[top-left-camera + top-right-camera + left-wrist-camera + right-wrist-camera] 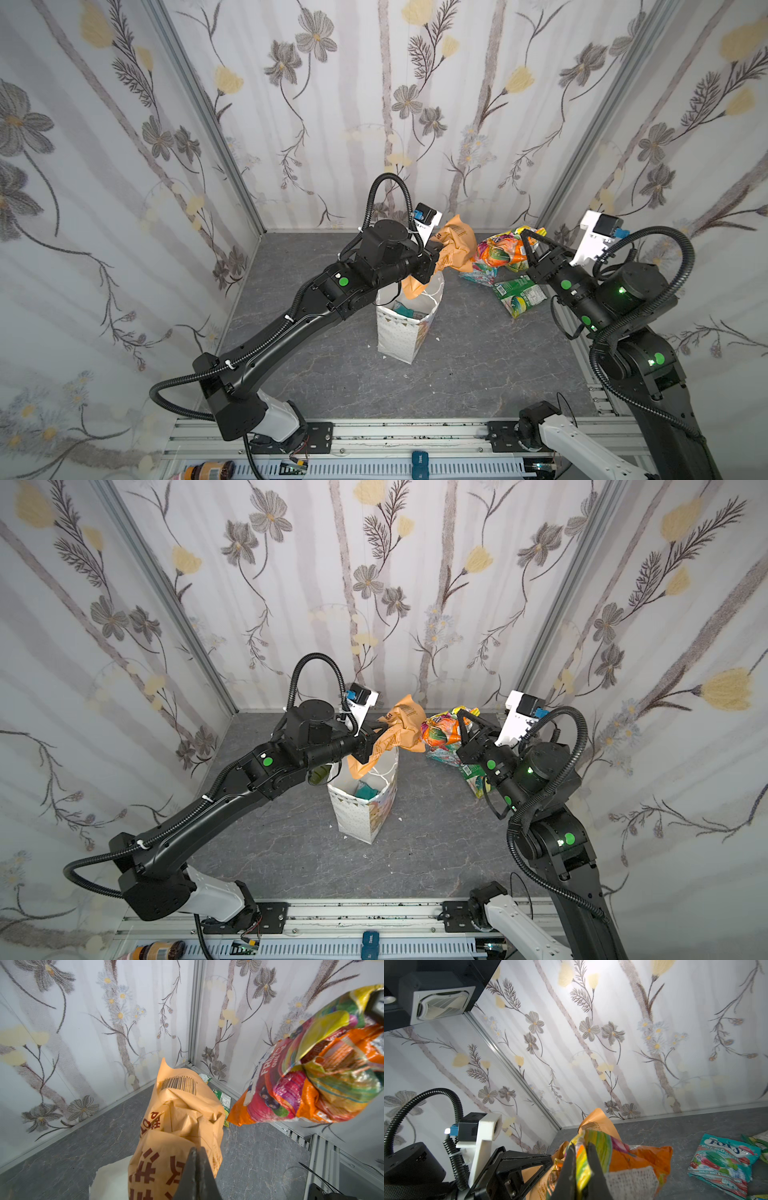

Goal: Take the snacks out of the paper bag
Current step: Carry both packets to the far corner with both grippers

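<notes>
Job more than half done, by the look of it. Already out of the paper bag and lying on the grey table, off to the right of it: a teal packet and a green packet, close together near the back corner. Maybe more tucked behind them, but too hidden to tell.

Up in the air, two more. Pinched tight in the left gripper: a tan packet with a bar code, held above the bag's mouth, bottom end hanging just over the rim. So nearly out, but not yet put down. Squeezed between the closed fingers of the right gripper: an orange packet with fruit pictures, held up near the pile and not resting on the table. Very close to the tan one, maybe touching; hard to say.

Down inside the bag: something teal, seen in both top views, likely one more snack. Bag standing up with its mouth open.

Left to do, as a guess: set the tan packet down with the others, let go of the orange one, then reach in for the teal thing. Worth a look at the bottom of the bag too, dark and hard to see from here.
</notes>
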Controlling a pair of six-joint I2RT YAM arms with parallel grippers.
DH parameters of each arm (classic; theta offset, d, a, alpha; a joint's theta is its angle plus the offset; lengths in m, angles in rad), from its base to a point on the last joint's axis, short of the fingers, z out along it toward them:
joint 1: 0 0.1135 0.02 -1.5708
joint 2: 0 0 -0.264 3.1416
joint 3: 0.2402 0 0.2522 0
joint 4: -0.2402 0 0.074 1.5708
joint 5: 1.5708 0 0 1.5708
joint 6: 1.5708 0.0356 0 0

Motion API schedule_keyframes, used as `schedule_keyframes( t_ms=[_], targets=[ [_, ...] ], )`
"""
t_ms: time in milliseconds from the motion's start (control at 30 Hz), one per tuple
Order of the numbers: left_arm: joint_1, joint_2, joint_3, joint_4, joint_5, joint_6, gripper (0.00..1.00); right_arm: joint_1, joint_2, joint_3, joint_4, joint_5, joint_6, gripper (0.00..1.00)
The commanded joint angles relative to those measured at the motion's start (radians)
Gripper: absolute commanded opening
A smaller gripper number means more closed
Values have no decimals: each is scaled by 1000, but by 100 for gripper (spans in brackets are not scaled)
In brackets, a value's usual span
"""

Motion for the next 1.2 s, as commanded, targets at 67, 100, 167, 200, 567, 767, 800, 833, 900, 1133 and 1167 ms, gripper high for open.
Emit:
schedule_keyframes(
  t_ms=[67, 100, 167, 200, 567, 767, 800, 833, 900, 1133, 1167],
  targets=[
    [-6, 90, 92, 64, 44, 3, 0, -8, -85, -54, -14, 156, -8, 0],
    [-9, 108, 108, 70, 44, 1, 0, -10, -99, -64, -24, 167, -6, 0],
    [-13, 145, 130, 87, 39, -3, 0, -11, -125, -85, -35, 184, -1, 0],
    [-16, 166, 142, 97, 32, -5, 0, -11, -137, -96, -43, 199, 0, 0],
    [-72, 444, 349, 135, -64, -28, 0, -15, -296, -248, -152, 347, 46, 0],
    [-108, 629, 517, 89, -115, -66, 0, -15, -378, -309, -212, 373, 83, 0],
    [-117, 664, 555, 70, -124, -66, 0, -14, -389, -313, -221, 375, 86, 0],
    [-123, 693, 586, 58, -133, -66, 0, -14, -395, -317, -226, 377, 89, 0],
    [-132, 764, 649, 26, -154, -78, 0, -14, -413, -320, -236, 381, 92, 0],
    [-134, 950, 777, -45, -165, -133, 0, -14, -442, -317, -271, 392, 93, 0],
    [-134, 968, 781, -50, -167, -139, 0, -14, -445, -316, -274, 394, 92, 0]
  ],
)
